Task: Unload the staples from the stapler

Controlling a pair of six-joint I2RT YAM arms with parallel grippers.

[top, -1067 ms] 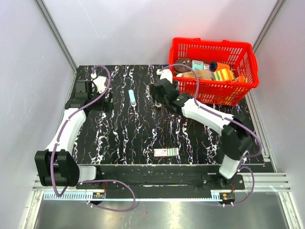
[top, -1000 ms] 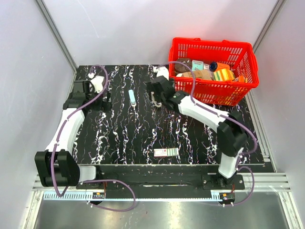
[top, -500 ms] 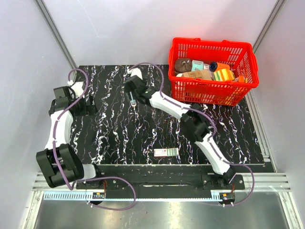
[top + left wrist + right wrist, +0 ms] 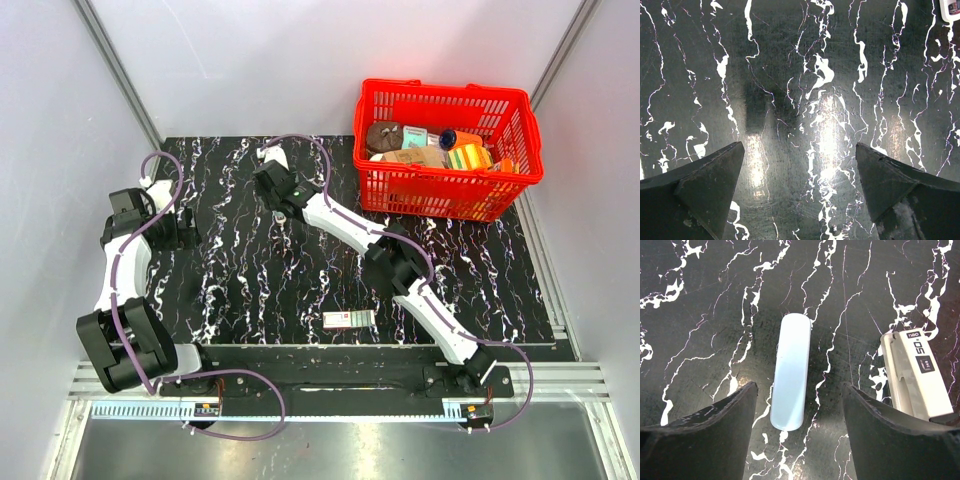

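On the table (image 4: 250, 290), the basket (image 4: 450, 197) sits at the 1 o'clock corner, with packages (image 4: 420, 156) in it. The flat box (image 4: 349, 319) lies near the 6 o'clock edge. Toward 11 o'clock lies the stick (image 4: 791, 371), between the right gripper (image 4: 799, 386) fingers, with a case (image 4: 914, 375) at its 3 o'clock. The left gripper (image 4: 799, 145) hangs at the 9 o'clock side.

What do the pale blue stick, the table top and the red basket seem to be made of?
Pale blue stick: likely plastic, smooth, faint sheen, rounded ends.
Table top: glossy black, white-veined marble look, reflecting light; perhaps laminate.
Red basket: moulded plastic lattice, it seems.
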